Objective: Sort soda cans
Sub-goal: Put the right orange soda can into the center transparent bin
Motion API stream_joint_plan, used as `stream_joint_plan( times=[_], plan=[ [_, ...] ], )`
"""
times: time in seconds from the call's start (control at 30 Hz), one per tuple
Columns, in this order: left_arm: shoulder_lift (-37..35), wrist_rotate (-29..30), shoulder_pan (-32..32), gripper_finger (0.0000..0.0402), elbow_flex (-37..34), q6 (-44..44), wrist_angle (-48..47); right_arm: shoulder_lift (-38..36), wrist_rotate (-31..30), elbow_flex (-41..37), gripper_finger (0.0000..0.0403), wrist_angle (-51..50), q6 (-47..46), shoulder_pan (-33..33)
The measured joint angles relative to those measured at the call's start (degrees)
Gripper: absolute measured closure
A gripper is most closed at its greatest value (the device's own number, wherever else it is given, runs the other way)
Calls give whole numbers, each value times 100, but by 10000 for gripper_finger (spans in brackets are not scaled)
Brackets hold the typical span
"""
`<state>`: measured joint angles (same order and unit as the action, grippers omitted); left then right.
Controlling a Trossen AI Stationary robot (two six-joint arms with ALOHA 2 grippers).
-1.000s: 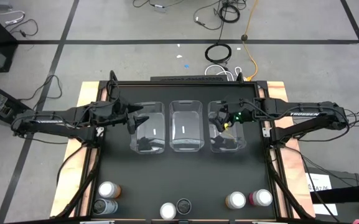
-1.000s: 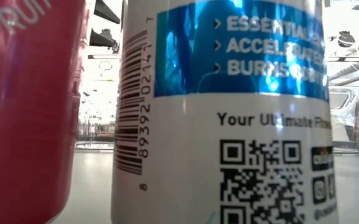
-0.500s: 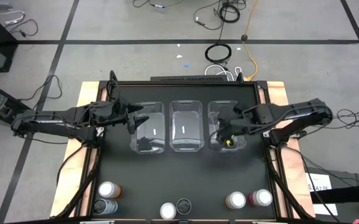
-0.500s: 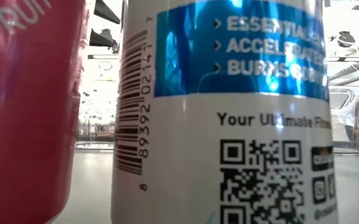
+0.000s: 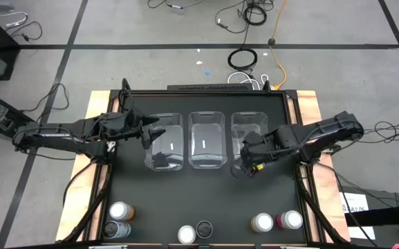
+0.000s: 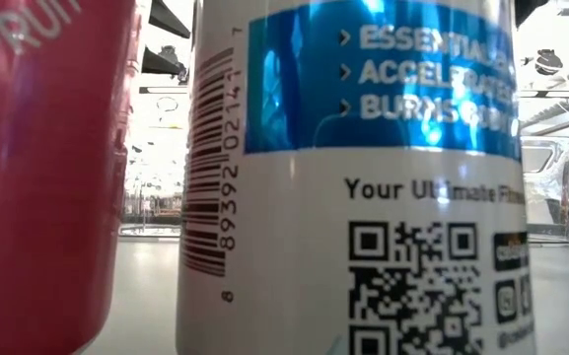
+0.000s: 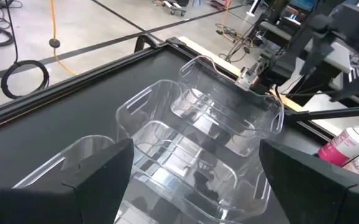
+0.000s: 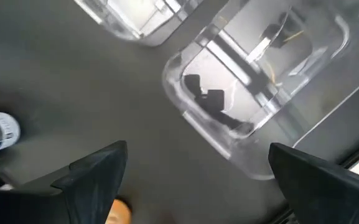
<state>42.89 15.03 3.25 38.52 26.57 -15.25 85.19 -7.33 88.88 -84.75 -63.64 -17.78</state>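
So the right arm has swung away from over the right-hand bin (image 5: 249,131) toward the near side; its right gripper (image 5: 244,168) hangs wide apart and empty, likely heading for a can. Nothing is sorted: all three clear bins (image 5: 207,140) stand empty. Over the left-hand bin the left gripper (image 5: 151,136) waits, spread too. Six soda cans (image 5: 275,222) line the table's near edge, nothing blocking them.

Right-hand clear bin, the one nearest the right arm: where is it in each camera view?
High view: right-hand bin, rightmost in the row.
Low view: possibly the clear bin at the right edge; cannot confirm.
Left wrist view: the farthest of three.
Right wrist view: centre-right.
Shared landmark: middle bin beside it.
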Motion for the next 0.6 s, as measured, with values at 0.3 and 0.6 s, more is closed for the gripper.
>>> stream_joint_plan(
  times=[0.3, 0.6],
  plan=[
    [0, 2, 0, 47, 0, -2, -93, 0, -28, 0, 20, 3, -1888, -992],
    [0, 7, 0, 47, 0, -2, -91, 290, -100, 2, 20, 34, -3014, -1798]
  ],
)
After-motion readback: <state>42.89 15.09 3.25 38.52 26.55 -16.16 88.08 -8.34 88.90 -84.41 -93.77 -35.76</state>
